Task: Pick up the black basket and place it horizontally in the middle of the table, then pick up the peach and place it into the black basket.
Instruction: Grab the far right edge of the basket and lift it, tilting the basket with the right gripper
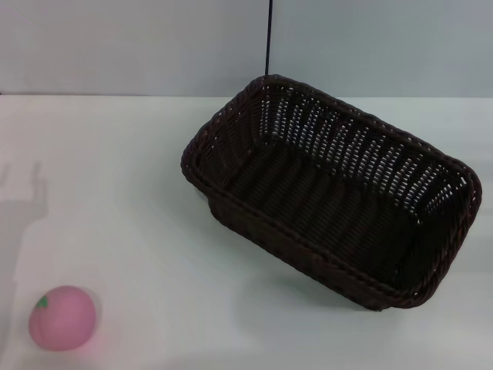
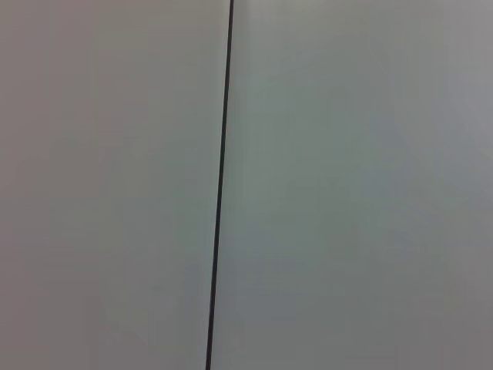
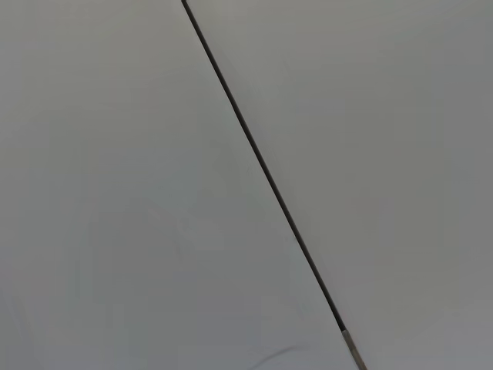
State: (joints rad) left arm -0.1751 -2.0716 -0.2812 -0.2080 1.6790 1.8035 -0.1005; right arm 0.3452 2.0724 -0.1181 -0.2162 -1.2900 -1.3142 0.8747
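The black basket (image 1: 331, 193) lies on the white table (image 1: 139, 169) right of the middle, turned diagonally, its long axis running from the back centre to the front right. It is empty and open side up. The peach (image 1: 63, 317), pink with a small green leaf mark, sits on the table at the front left, well apart from the basket. Neither gripper shows in any view. Both wrist views show only a pale grey wall with a thin dark seam (image 2: 219, 185) (image 3: 262, 166).
A grey wall stands behind the table, with a thin dark vertical line (image 1: 268, 38) just above the basket's far corner. An arm's shadow (image 1: 27, 208) falls on the table at the left.
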